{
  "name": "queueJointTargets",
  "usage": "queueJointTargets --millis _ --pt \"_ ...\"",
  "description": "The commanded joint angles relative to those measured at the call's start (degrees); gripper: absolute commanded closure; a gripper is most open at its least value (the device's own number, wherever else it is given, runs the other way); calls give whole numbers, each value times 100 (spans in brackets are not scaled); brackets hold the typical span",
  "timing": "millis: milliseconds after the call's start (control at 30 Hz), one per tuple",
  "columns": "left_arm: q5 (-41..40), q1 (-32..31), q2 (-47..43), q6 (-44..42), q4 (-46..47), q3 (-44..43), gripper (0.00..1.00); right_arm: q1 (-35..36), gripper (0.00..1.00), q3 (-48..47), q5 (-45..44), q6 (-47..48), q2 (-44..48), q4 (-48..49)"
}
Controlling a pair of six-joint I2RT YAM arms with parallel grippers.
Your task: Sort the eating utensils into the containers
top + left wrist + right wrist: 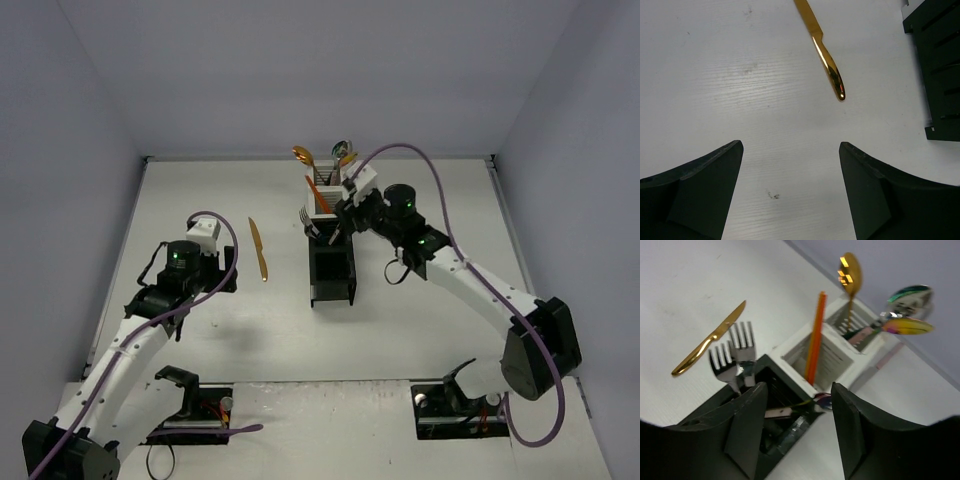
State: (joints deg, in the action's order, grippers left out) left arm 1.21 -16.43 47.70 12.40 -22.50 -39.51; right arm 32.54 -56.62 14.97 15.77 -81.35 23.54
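Left gripper [790, 150] wide open, empty, over table [715, 75], gold knife [825, 55] lying loose just ahead, right gripper [799, 390] parted, gripping nothing, above containers [840, 360], silver forks [735, 352] upright in a black one.

A: What carries it all?
B: A white desk [200, 190], matt and faintly grained; walls close it in on the far side and on both flanks.
A: And what lies on it?
B: One gold knife [259, 250], flat, on the left half; blade toward the far wall, handle toward the near edge; bare surface all round it.
A: Anything standing?
B: The containers [314, 275], near the middle, beside the knife but apart from it; one joined row running away from the near edge, black bins nearer, white ones farther.
A: The near edge?
B: A left base bracket [190, 405] and a right base bracket [455, 412], both black; near the knife, a dark speck [773, 196] and a faint grey smear [747, 70].
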Motion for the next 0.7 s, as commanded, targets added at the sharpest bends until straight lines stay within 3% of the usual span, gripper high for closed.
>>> queueJointTargets --millis 0,267,667 --pt "-63 22 84 -5 264 -159 25 -747 48 -394 -497 -387 858 -448" --pt "-69 31 343 43 134 -270 25 -2276 43 -526 -483 -579 846 -1989" --pt "-66 43 457 25 27 -333 25 -2554 44 -1012 47 -889 -1364 -2527"
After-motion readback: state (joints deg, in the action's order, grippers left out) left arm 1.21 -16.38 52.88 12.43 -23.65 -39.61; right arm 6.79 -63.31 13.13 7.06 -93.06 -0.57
